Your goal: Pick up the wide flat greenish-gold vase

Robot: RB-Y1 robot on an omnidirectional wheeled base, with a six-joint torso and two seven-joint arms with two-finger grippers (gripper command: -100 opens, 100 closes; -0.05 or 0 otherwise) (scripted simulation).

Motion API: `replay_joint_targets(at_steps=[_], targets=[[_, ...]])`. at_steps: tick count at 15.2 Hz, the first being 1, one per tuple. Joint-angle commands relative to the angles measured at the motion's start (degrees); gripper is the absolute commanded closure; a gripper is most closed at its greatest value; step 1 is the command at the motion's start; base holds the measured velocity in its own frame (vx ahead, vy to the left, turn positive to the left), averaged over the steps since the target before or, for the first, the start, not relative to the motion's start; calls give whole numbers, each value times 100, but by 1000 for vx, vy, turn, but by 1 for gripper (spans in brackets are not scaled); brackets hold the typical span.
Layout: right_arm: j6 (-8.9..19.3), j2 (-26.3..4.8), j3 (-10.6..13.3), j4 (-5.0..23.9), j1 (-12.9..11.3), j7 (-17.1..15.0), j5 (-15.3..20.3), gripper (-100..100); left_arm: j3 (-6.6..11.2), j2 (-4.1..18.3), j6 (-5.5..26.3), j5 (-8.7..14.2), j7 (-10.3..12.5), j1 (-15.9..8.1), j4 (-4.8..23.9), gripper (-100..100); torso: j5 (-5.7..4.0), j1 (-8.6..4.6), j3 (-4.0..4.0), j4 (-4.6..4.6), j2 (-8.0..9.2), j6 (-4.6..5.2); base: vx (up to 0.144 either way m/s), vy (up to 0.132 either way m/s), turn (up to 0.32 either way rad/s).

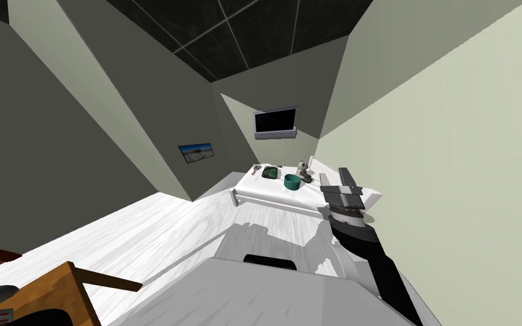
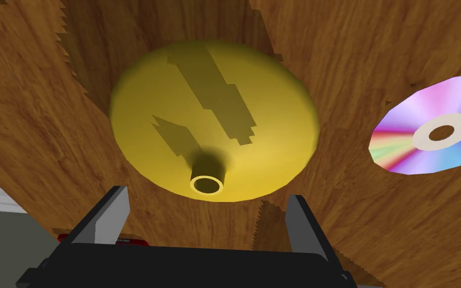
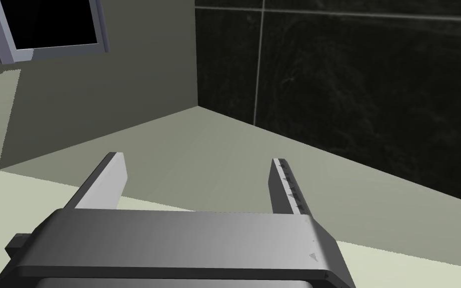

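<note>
A wide, flat, yellow-gold vase [image 2: 214,125] with a short narrow neck lies on a brown wooden surface [image 2: 49,125]. My left gripper [image 2: 205,193] hovers just above it, open, with its two fingers standing on either side of the neck and nothing between them. The fingers' shadows fall across the vase body. My right gripper [image 1: 342,182] is raised at the right, near the pale wall, and its fingers [image 3: 114,170] stand open and empty.
A shiny rainbow disc [image 2: 432,132] lies on the wood beside the vase. A small red thing [image 2: 124,242] peeks out by the gripper body. A corner of the wooden table [image 1: 56,288] shows low on the left. Farther ahead, a white bed [image 1: 271,195] carries a teal bowl [image 1: 292,181] and small items.
</note>
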Motion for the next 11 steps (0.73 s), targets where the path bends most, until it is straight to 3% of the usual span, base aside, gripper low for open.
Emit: replay_joint_targets(at_steps=[1,5,6,7,8,11], targets=[[0,0,0,0,0,0,0,0,-59,-46,109,57,-52,-160,55,-100,0,0,0,0,0,0,-8,30,-11],[0,0,0,0,-1,0,0,0,-89,-68,163,86,-78,-240,83,-100,1,2,29,11,49,-1,-52,28,-13],[0,0,0,0,-1,0,0,0,-148,-114,271,143,-130,-399,138,-100,0,-1,28,11,48,-2,-49,26,-3],[0,0,0,0,-2,0,0,0,-91,-68,135,114,-132,-351,231,-100,1,0,29,12,50,0,-36,20,-11],[0,0,0,1,-1,0,0,0,-96,-70,143,122,-145,-380,258,100,0,-1,29,12,48,-1,-12,7,-3],[0,0,0,0,-1,0,0,0,-94,-66,133,123,-145,-381,251,100,6,-1,26,10,43,-8,-2,2,-7]])
